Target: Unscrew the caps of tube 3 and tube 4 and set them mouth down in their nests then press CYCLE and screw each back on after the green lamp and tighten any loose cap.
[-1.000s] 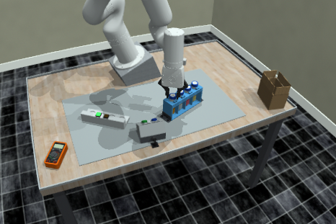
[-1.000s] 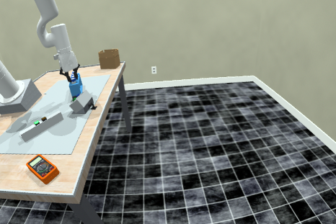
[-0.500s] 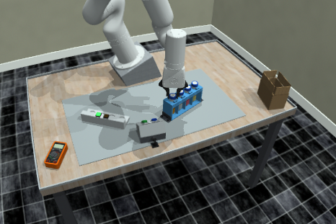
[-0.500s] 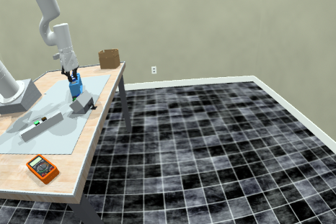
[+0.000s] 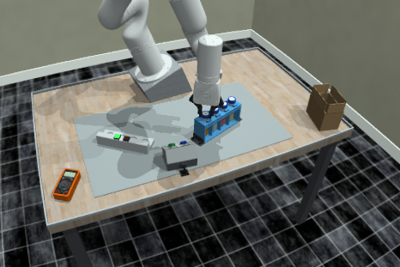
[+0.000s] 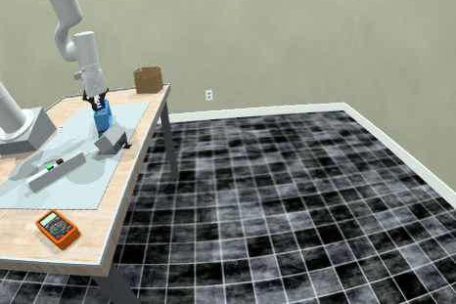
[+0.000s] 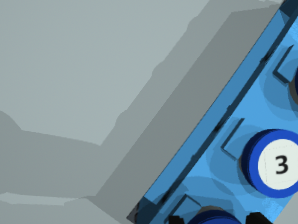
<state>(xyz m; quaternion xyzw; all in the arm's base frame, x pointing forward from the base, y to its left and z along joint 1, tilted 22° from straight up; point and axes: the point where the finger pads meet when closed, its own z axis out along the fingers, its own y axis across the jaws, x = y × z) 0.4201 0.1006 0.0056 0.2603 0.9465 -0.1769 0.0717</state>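
Observation:
The blue decapping station (image 5: pixel 221 131) (image 6: pixel 103 121) (image 7: pixel 212 172) holds the capped tubes. My gripper (image 5: pixel 206 115) (image 6: pixel 98 108) (image 7: pixel 215 219) is shut on the tube 4 cap (image 5: pixel 205 113) (image 7: pixel 215 218), at the station's end; that cap sits on its tube. The tube 3 cap (image 5: pixel 216 111) (image 7: pixel 281 164) is beside it, on its tube. Caps of tube 2 (image 5: pixel 224 106) and tube 1 (image 5: pixel 232 100) are on. On the white cap tray (image 5: pixel 124 143) (image 6: pixel 58 174) the green lamp (image 5: pixel 117 136) (image 6: pixel 50 166) is bright and the amber lamp (image 5: pixel 126 138) (image 6: pixel 60 161) dark. No caps show in its nests.
The grey key housing (image 5: pixel 179 158) (image 6: pixel 113 141) stands beside the station, with the blue CYCLE key (image 5: pixel 184 142) and green READY key (image 5: pixel 172 144) on top. An orange multimeter (image 5: pixel 67 185) (image 6: pixel 58 229) and a cardboard box (image 5: pixel 324 110) (image 6: pixel 148 80) stand farther off.

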